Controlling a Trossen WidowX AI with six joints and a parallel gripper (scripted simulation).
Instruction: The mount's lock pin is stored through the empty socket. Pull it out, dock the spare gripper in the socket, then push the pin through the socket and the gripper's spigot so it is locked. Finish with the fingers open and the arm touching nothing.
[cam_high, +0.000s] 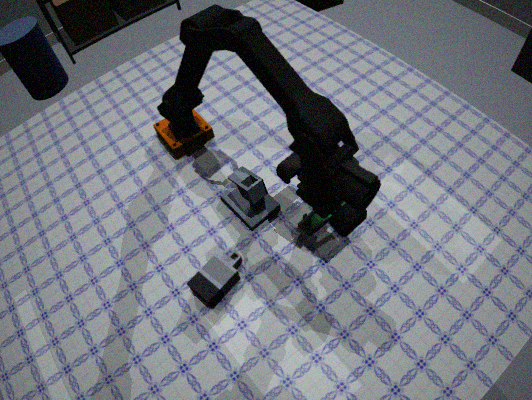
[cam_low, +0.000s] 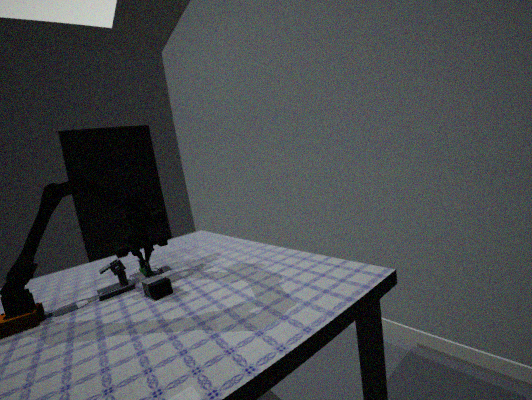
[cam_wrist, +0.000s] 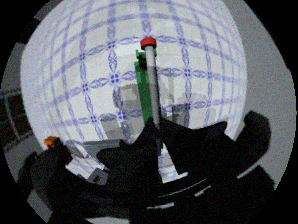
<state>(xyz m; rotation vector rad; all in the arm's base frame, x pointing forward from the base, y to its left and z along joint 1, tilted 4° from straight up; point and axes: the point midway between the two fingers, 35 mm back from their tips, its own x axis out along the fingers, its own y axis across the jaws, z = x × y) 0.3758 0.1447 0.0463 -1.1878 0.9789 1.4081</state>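
Observation:
The lock pin (cam_wrist: 152, 80), a grey rod with a red head, shows in the wrist view. My gripper (cam_wrist: 153, 119) (cam_low: 145, 261) is shut on it, with the red head standing out beyond the fingertips. In the top view the arm hides the pin and fingertips. The grey mount (cam_high: 251, 219) (cam_low: 111, 291) stands on the table nearer the arm's base, its tilted socket without the pin. A grey-and-black block (cam_high: 215, 276) (cam_low: 158, 288) with a small holed tab, apparently the spare gripper, lies apart from the mount, and my gripper is not at it.
A green part (cam_high: 313, 221) (cam_wrist: 144, 95) (cam_low: 143, 271) is beneath my gripper, partly hidden; what it is cannot be told. The arm's orange base (cam_high: 165, 134) is behind the mount. A blue bin (cam_high: 37, 60) stands beyond the table's edge.

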